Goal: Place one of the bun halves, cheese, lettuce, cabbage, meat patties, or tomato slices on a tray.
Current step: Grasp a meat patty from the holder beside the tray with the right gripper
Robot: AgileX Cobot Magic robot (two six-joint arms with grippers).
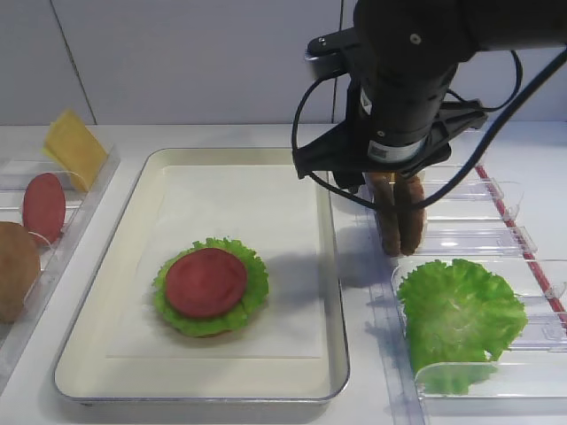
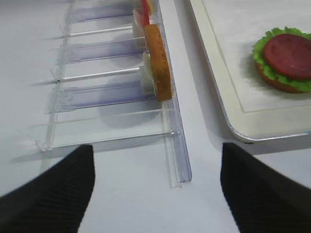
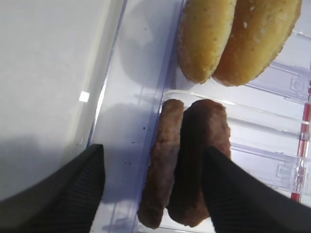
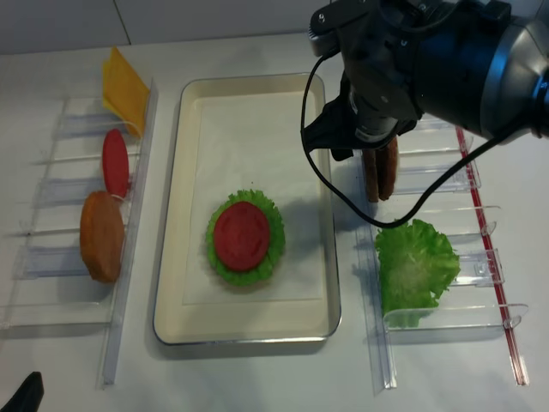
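Right gripper (image 3: 151,150) spread apart, not clenched, straddling two round, rough, dark-brown meat patties (image 3: 189,160) standing on edge in a clear plastic rack (image 3: 272,160); left-hand finger well clear of the pair, right-hand finger (image 3: 233,194) overlapping the nearer patty, actual contact hard to judge. Fingertips cut off by the bottom edge of the right wrist view; in both high views hidden behind the black arm, only the patties' lower halves showing. Two golden-tan, speckled bun halves (image 3: 238,34) at 12 o'clock of the patties, tops cropped. Patties at 3 o'clock of the large shallow cream tray (image 1: 239,195) with metal rim, outside it. On the tray, toward 6 o'clock, a smooth red tomato slice (image 1: 205,282) lying on a frilly green lettuce leaf (image 1: 252,266), with only a thin tan edge of something beneath, too little seen to name. Second bright green lettuce leaf (image 1: 461,310) at 4 o'clock of the tray, propped in the rack. At 9 o'clock, a thin yellow cheese square (image 1: 75,146), another red tomato disc (image 1: 44,205) and a tan bun (image 1: 16,270), partly cut off by the frame. Left gripper (image 2: 156,145) released, jaws wide, nothing between them, fingers cropped at the bottom.
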